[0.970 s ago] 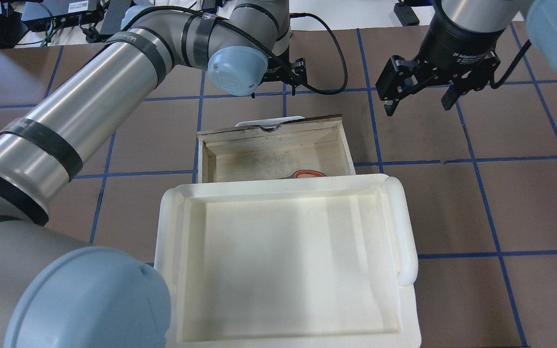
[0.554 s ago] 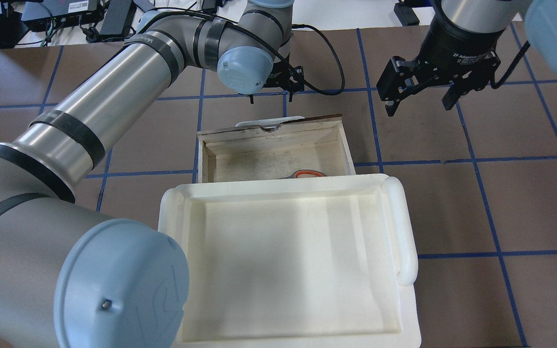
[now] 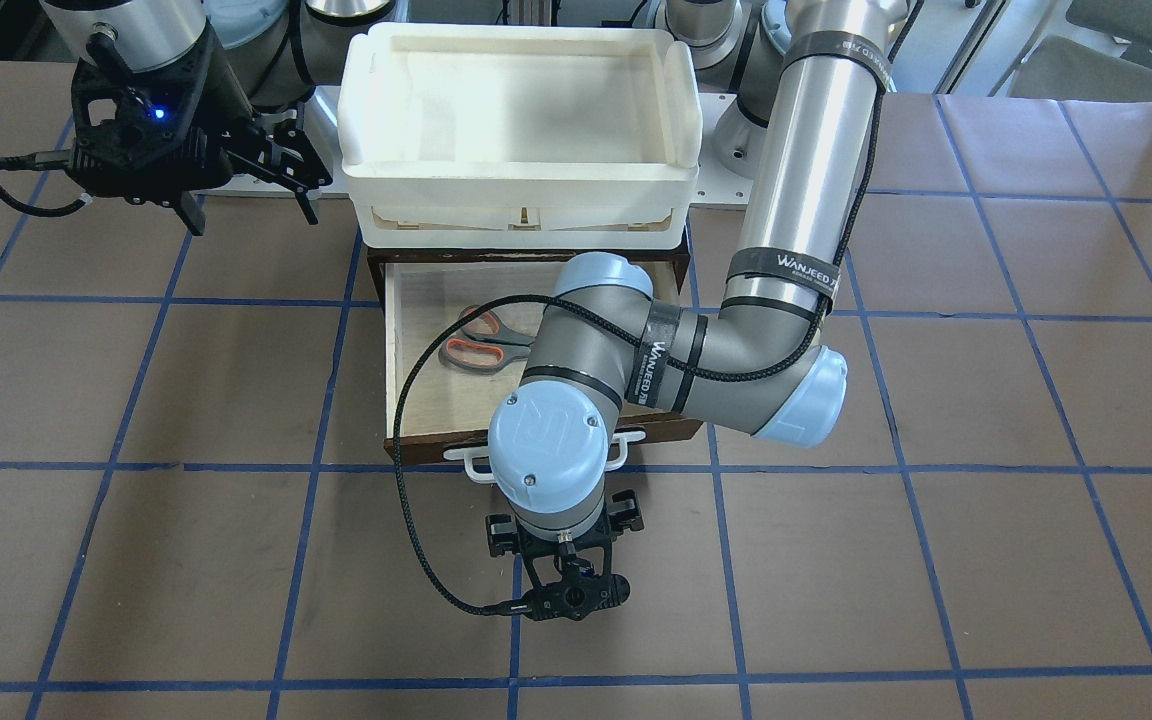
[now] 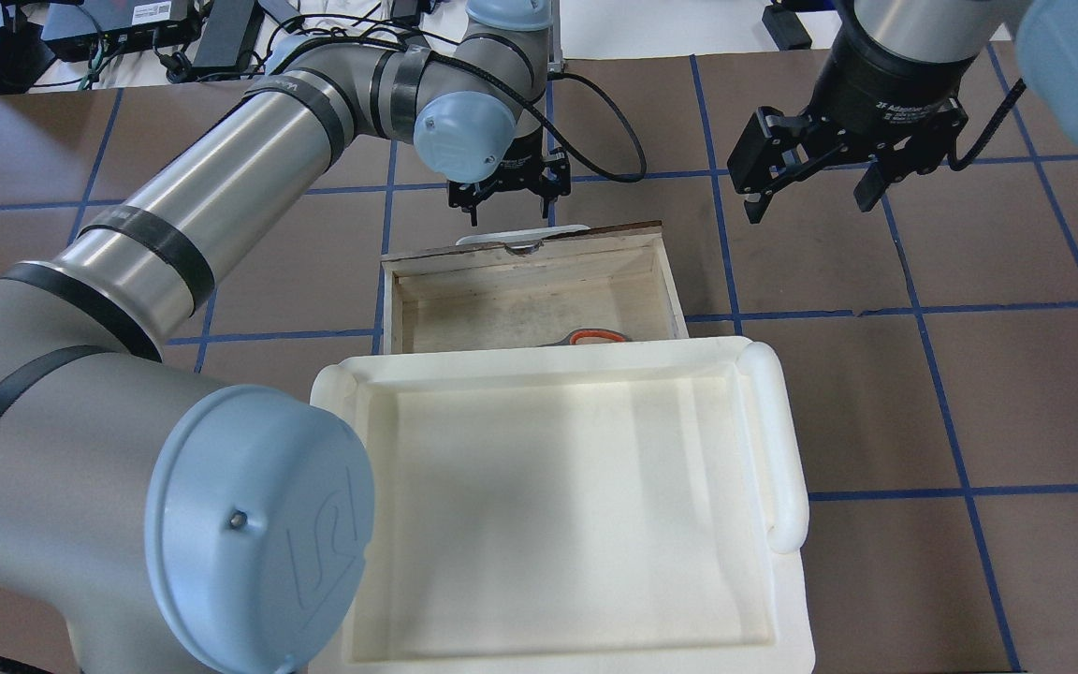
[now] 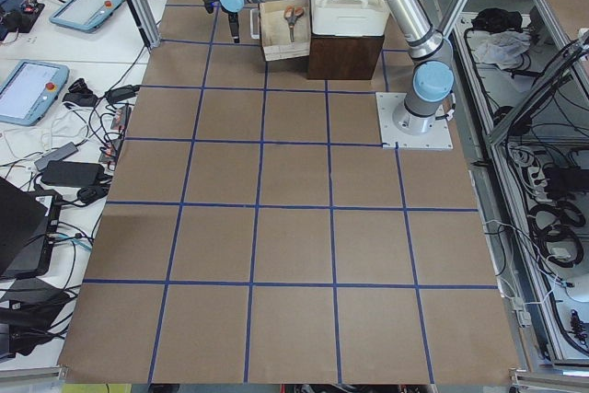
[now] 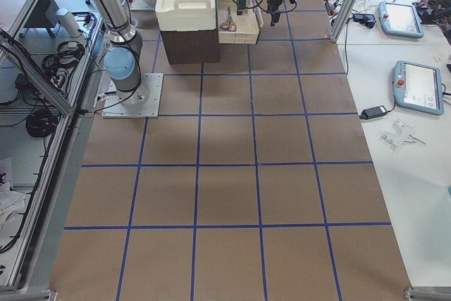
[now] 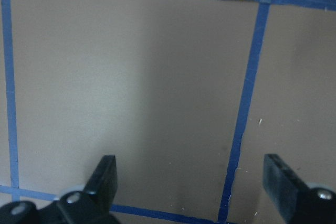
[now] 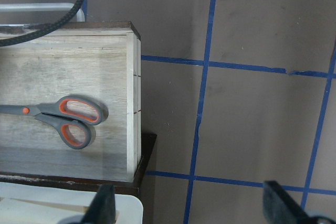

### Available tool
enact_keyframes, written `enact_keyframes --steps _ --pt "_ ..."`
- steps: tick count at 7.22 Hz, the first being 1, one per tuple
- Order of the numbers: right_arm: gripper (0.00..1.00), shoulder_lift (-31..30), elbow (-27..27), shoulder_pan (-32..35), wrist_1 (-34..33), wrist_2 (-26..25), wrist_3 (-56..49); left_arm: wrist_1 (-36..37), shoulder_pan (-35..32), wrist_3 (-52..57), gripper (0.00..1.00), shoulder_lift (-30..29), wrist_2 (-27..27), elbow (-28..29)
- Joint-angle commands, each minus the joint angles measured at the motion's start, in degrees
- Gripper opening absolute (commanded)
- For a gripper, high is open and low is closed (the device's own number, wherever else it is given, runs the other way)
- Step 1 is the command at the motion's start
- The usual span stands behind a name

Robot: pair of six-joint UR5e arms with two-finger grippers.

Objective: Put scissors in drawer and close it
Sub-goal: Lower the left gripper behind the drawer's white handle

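The scissors point(image 3: 477, 340) lie flat inside the open drawer point(image 4: 671, 273), with grey handles lined in orange; they also show in the right wrist view point(image 8: 63, 119). The drawer's white bar handle point(image 4: 525, 230) faces away from the robot. My left gripper point(image 4: 511, 212) is open and empty. It points down at bare table just beyond the drawer front; the left wrist view point(image 7: 191, 182) shows only table and tape. My right gripper point(image 4: 810, 201) is open and empty, hovering to the right of the drawer, and it also shows in the right wrist view point(image 8: 189, 208).
A white plastic tray point(image 4: 782, 440) sits on the dark cabinet above the drawer's inner end and hides part of the scissors from overhead. The left arm's elbow point(image 3: 696, 370) hangs to the left of the drawer. Brown table with blue tape grid point(image 4: 923, 393) lies all around.
The left arm has lowered its gripper, ending close to the white handle. The right gripper, drawer and scissors have not moved.
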Motion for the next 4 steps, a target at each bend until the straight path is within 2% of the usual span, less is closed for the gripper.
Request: enact_keyframes --steps 1,4 --pt "1.00 0.03 0.00 0.00 0.00 0.29 0.09 -2.89 0.10 -0.97 1.00 -0.68 -1.88 0.14" --pt "1.00 0.12 0.09 0.00 0.00 0.29 0.00 -3.16 0.18 -1.67 1.00 -1.12 -3.38 0.05"
